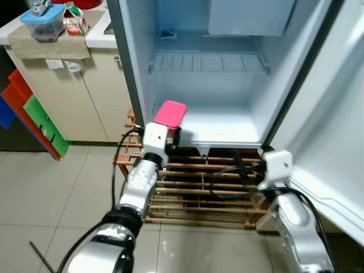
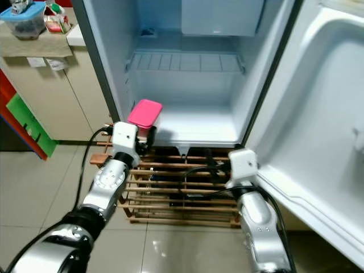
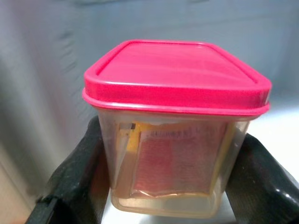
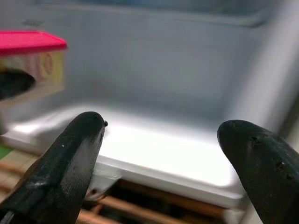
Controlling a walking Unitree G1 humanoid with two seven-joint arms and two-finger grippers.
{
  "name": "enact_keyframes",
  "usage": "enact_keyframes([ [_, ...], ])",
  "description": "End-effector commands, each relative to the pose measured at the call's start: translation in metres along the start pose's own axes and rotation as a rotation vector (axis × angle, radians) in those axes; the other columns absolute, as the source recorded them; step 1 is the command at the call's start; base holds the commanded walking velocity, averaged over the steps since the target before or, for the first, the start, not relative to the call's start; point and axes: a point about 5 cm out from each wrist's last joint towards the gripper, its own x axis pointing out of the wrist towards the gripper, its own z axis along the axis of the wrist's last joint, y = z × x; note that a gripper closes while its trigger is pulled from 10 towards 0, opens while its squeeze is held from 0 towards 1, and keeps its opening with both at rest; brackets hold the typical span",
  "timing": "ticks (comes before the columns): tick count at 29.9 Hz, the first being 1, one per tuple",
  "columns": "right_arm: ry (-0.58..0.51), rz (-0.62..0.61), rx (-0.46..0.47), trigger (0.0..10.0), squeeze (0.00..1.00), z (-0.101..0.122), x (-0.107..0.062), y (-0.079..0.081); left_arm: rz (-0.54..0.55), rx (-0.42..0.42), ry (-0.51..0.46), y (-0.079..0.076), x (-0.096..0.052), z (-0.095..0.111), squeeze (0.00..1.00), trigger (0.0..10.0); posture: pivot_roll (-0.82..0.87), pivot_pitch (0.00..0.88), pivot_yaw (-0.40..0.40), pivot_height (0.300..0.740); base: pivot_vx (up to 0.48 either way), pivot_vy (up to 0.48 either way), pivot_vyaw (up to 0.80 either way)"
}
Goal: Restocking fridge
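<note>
A clear container with a pink lid [image 3: 175, 121] holds packets, and my left gripper [image 3: 168, 182] is shut on it, one black finger [image 3: 74, 172] on each side. It hangs at the front left corner of the open fridge's lower compartment [image 1: 222, 122], by the left wall; the pink-lidded container [image 1: 170, 114] sits just past my wrist. Whether it touches the white floor I cannot tell. My right gripper [image 4: 163, 128] is open and holds nothing. It is low in front of the fridge's right side, the right gripper [image 1: 239, 162] pointing at the compartment floor.
A wire shelf [image 1: 207, 62] spans the fridge above the lower compartment. The fridge door [image 1: 335, 114] stands open on the right. A wooden slat rack [image 1: 199, 196] lies under the fridge. A counter at the left carries a blue-lidded box [image 1: 42, 20]; red and green boards [image 1: 34, 114] lean below.
</note>
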Motion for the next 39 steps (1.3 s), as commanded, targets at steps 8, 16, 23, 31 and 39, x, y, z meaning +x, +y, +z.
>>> enact_keyframes([
  [8, 0.113, -0.004, -0.005, 10.0, 0.0, -0.007, -0.009, 0.006, -0.016, -0.018, 0.051, -0.016, 0.028, 0.022, 0.0, 10.0, -0.22, 0.02, 0.015, 0.74, 0.0, 0.0, 0.0],
  [16, 0.136, -0.008, -0.014, 10.0, 0.0, -0.008, -0.026, -0.003, 0.04, -0.043, 0.116, -0.011, 0.039, 0.029, 0.0, 10.0, -0.25, 0.051, 0.018, 0.74, 0.0, 0.0, 0.0],
  [23, 0.18, -0.005, -0.013, 10.0, 0.0, -0.003, -0.05, 0.005, 0.095, -0.081, 0.169, -0.009, 0.041, 0.027, 0.0, 10.0, -0.31, 0.153, 0.017, 0.74, 0.0, 0.0, 0.0],
  [31, 0.191, -0.04, 0.001, 10.0, 0.0, 0.011, -0.059, 0.009, 0.155, -0.093, 0.175, -0.002, 0.047, 0.036, 0.0, 10.0, -0.36, 0.226, 0.02, 0.74, 0.0, 0.0, 0.0],
  [39, 0.209, -0.048, 0.021, 10.0, 0.0, 0.02, -0.11, 0.027, 0.205, -0.01, 0.149, 0.012, 0.051, 0.044, 0.0, 10.0, -0.39, 0.26, 0.016, 0.74, 0.0, 0.0, 0.0],
])
